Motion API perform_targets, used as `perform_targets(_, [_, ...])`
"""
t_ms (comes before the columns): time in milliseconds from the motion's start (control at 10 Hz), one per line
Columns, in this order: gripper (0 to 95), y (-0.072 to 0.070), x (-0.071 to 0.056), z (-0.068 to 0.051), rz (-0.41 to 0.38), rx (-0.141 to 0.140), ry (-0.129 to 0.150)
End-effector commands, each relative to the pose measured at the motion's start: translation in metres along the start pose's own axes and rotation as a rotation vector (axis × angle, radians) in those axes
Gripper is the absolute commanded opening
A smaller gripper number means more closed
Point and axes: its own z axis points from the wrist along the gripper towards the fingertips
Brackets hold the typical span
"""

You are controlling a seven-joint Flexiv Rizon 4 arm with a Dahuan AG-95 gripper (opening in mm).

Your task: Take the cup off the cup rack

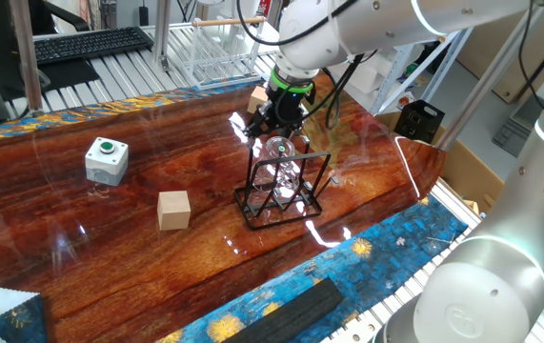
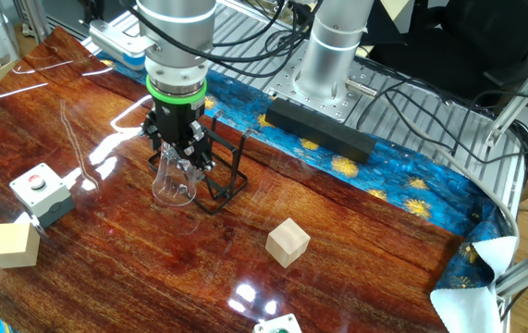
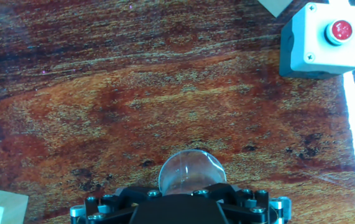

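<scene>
The clear cup (image 2: pixel 173 180) stands upside down, its wide mouth low over the table, right beside the small black wire cup rack (image 2: pixel 225 178). My gripper (image 2: pixel 178 146) comes down on it from above and is open around the cup's upper end. In one fixed view the cup (image 1: pixel 279 164) overlaps the rack (image 1: pixel 295 205), with the gripper (image 1: pixel 276 119) above it. In the hand view the cup's round glass (image 3: pixel 189 171) sits just ahead of the gripper (image 3: pixel 189 188); the fingertips are hidden.
A grey box with a red button (image 2: pixel 40 190) and tan wooden cubes (image 2: pixel 288 242) (image 2: pixel 14 245) lie on the table. A box with a green button (image 1: pixel 107 159) and another cube (image 1: pixel 173 210) sit left of the rack. A white wire rack (image 1: pixel 210 48) stands behind.
</scene>
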Motion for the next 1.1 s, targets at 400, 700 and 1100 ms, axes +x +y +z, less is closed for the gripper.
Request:
perform_targets(400, [95.0, -0.005, -0.004, -0.0061, 0.013, -0.018, 0.008])
perform_targets(700, [95.0, -0.0053, -0.0041, -0.0083, 0.01, -0.01, 0.015])
perform_targets(1100, [95.0, -0.0069, -0.0058, -0.0093, -0.001, -0.008, 0.015])
